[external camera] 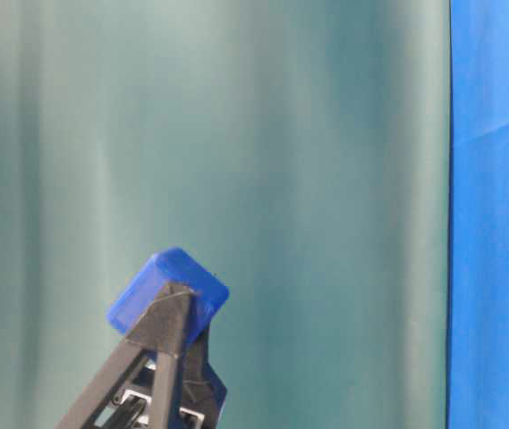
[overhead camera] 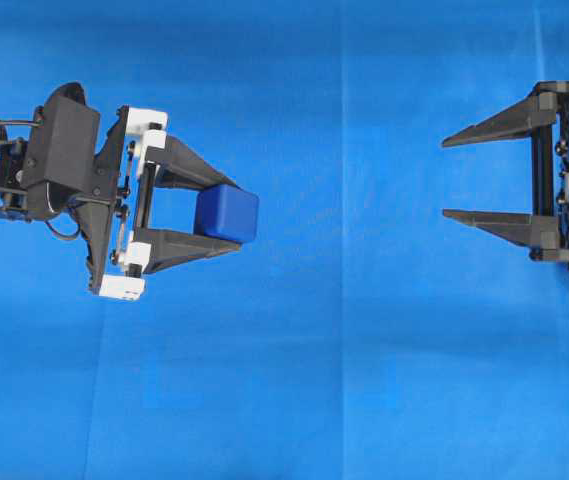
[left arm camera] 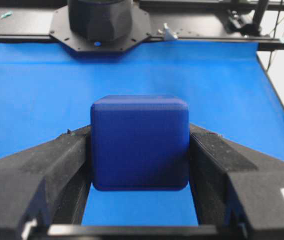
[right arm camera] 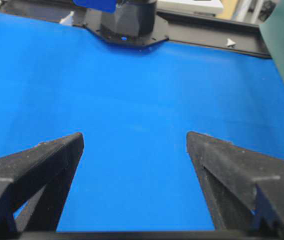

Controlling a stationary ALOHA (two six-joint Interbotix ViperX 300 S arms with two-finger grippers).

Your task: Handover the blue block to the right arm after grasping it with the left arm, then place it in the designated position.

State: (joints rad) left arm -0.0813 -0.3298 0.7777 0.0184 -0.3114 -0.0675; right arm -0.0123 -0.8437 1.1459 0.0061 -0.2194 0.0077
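The blue block (overhead camera: 229,211), a dark-blue cube with rounded edges, is pinched between the two black fingers of my left gripper (overhead camera: 226,215) on the left of the overhead view. In the left wrist view the block (left arm camera: 139,142) fills the gap, and both fingers (left arm camera: 67,160) press its sides. From table level the block (external camera: 166,288) is tilted and lifted, with one finger (external camera: 166,326) across its face. My right gripper (overhead camera: 445,178) stands far to the right, pointing at the block, open and apart from it. Its wrist view shows only cloth between the tips of that gripper (right arm camera: 134,137).
Bright blue cloth (overhead camera: 344,350) covers the whole table. A green curtain (external camera: 281,134) hangs behind it. A black frame rail with an arm base (left arm camera: 99,22) runs along the far edge ahead of the left wrist, and another arm base (right arm camera: 129,22) ahead of the right.
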